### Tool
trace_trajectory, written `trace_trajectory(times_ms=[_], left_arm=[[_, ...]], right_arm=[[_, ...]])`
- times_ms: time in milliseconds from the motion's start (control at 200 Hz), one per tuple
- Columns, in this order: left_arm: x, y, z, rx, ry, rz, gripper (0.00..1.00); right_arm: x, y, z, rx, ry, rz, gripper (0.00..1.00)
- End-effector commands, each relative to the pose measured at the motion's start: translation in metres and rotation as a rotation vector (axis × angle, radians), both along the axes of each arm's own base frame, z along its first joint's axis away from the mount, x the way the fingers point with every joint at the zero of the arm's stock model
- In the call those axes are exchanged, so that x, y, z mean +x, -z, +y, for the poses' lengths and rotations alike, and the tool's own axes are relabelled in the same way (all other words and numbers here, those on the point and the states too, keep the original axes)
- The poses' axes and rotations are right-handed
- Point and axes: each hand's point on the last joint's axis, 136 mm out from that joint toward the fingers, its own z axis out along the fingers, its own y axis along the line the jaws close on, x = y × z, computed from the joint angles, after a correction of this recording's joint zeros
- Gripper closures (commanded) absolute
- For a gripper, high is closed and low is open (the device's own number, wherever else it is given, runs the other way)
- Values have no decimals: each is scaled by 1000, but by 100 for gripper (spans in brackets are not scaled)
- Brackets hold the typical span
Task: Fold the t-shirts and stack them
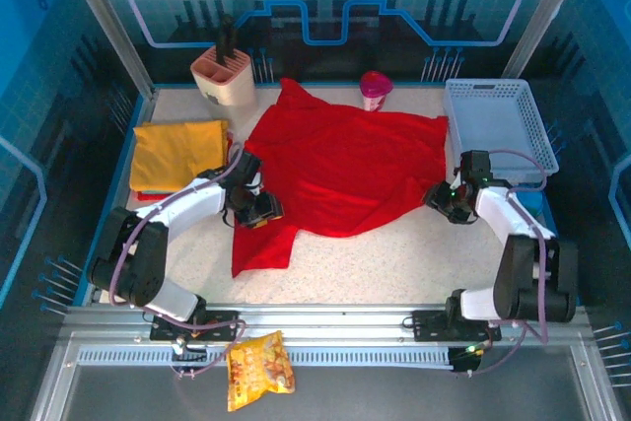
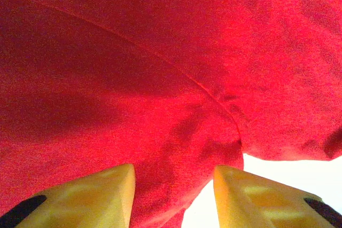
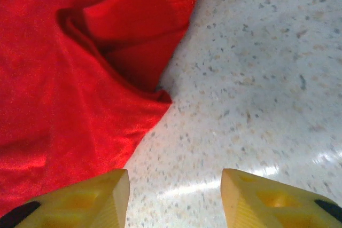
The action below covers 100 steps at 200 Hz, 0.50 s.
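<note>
A bright red t-shirt (image 1: 345, 165) lies spread and rumpled across the middle of the table, one sleeve trailing toward the near left. A mustard yellow t-shirt (image 1: 177, 153) sits folded at the left. My left gripper (image 1: 258, 212) is low over the red shirt's left edge. In the left wrist view its jaws (image 2: 173, 196) stand apart, with the red cloth (image 2: 160, 68) beneath and between them, not pinched. My right gripper (image 1: 444, 199) is at the shirt's right edge. It is open (image 3: 175, 198) over bare table, and the red hem (image 3: 64, 78) lies just left of it.
A white lattice basket (image 1: 493, 115) stands at the back right, close behind the right arm. A beige holder (image 1: 224, 76) with dark utensils and a pink cup (image 1: 375, 89) stand along the back. A yellow-orange snack bag (image 1: 258, 370) lies on the front rail.
</note>
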Motion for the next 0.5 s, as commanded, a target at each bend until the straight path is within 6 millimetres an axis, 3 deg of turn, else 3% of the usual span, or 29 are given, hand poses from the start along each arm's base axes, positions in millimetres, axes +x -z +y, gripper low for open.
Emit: trace_trajectory(times_ms=[0,265,495], left_arm=[[0,-5,-5,-21,10,-6,56],[-2,-13,-2,-17,0,-24,54],[-3,-15,0,-13,-2,-30,54]], right_arm=[[20,8,-2,54,6,-51,52],[40,30,6,151,11,-59,57],[46,36,17,202,-4,-75,64]])
